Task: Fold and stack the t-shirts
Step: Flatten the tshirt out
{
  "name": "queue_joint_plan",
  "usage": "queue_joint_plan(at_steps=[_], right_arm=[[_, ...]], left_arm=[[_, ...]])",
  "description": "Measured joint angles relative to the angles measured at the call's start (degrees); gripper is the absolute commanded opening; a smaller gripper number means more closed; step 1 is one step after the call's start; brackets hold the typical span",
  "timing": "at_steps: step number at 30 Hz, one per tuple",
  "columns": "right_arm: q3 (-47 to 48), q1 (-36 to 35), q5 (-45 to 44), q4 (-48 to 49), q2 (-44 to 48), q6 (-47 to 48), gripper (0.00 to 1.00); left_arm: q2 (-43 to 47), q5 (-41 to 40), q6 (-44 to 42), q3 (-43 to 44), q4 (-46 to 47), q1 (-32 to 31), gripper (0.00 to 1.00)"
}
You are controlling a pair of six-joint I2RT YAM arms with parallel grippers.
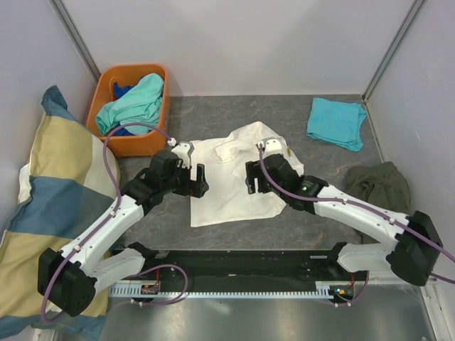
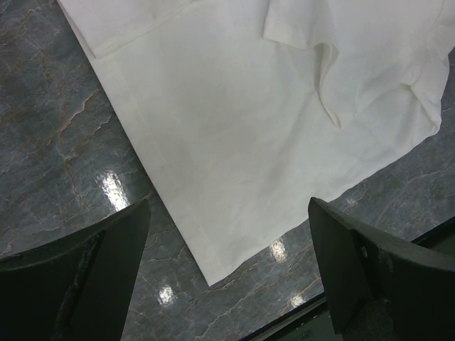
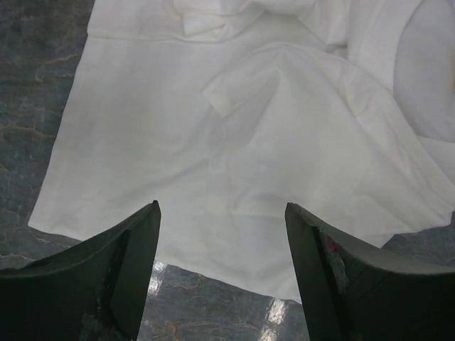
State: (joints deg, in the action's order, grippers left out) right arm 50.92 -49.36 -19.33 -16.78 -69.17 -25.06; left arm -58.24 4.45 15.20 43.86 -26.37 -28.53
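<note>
On grey table, cream t-shirt shows plain cloth.

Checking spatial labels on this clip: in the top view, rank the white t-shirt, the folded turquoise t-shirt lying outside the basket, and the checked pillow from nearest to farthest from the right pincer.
1. white t-shirt: centre, directly beside the right pincer.
2. folded turquoise t-shirt: back right, clearly farther off.
3. checked pillow: far left edge, across from both arms.

L end effector open; R end effector open.
</note>
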Motion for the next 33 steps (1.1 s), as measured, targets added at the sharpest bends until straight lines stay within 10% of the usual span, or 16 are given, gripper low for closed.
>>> queue_joint_plan(at_steps=[19, 33], right_arm=[[18.4, -1.0, 4.3, 4.4, -32.7, 11.9, 0.53], [23.2, 1.5, 5.1, 6.9, -41.4, 14.4, 0.53]], left_arm=[[4.2, 0.1, 0.9, -1.1, 0.3, 0.0, 1.0], [5.6, 0.0, 1.4, -2.8, -0.2, 0.0, 1.0]])
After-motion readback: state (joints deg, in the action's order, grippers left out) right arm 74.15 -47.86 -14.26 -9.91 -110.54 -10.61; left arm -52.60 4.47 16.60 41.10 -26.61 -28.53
